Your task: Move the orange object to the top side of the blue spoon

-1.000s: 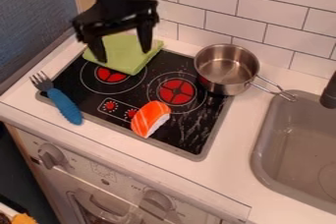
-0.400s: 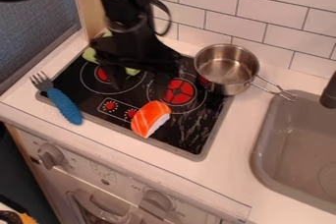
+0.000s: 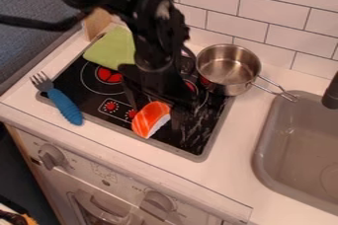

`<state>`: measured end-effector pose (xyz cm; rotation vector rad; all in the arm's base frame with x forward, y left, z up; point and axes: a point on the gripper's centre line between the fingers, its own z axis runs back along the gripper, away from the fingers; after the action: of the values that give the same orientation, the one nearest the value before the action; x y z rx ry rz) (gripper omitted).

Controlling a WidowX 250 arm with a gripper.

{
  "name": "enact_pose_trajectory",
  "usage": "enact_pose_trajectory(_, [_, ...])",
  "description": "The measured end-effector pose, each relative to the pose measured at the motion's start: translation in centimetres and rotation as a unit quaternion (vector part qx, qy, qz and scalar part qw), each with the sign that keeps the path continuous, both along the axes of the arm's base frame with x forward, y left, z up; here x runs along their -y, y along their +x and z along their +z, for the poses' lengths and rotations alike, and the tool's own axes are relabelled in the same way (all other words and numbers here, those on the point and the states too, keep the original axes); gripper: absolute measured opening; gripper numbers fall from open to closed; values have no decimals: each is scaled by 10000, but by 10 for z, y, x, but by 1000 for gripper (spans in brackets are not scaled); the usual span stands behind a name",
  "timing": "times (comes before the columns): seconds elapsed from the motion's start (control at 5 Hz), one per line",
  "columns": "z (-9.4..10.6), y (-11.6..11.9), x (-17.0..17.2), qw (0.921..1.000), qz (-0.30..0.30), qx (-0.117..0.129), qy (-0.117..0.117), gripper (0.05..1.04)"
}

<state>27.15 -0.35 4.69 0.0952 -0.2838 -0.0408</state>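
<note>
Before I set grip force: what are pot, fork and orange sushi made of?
Pot: shiny metal, bright highlights. Fork: grey, metal-looking tines; matte blue handle, maybe rubber, given its ridges. Sushi: probably soft fabric, given its slightly fuzzy surface.

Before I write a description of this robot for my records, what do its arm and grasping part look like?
The thick, jointed robot arm is black, with small greyish highlights on its uneven surface. A long black cable curves off to one side. The black two-fingered claw has a broad body. I can't make out any markings.
</note>
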Motion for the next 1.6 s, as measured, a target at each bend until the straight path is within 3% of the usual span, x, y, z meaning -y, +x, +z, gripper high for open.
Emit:
enact_pose_trajectory(0.2, [-10, 3, -4, 9999, -58, -5, 156, 1000])
enact_pose_trajectory(1.0, [-24, 12, -18, 9995, 179, -203, 147, 999])
enact_pose_trajectory(1.2, [-29, 11, -17, 9993, 212, -283, 135, 944])
enact_pose_trajectory(1.4, [-33, 11, -20, 9990, 256, -300, 193, 670])
enact_pose_trajectory(1.6, [-32, 13, -20, 9991, 279, -236, 207, 634])
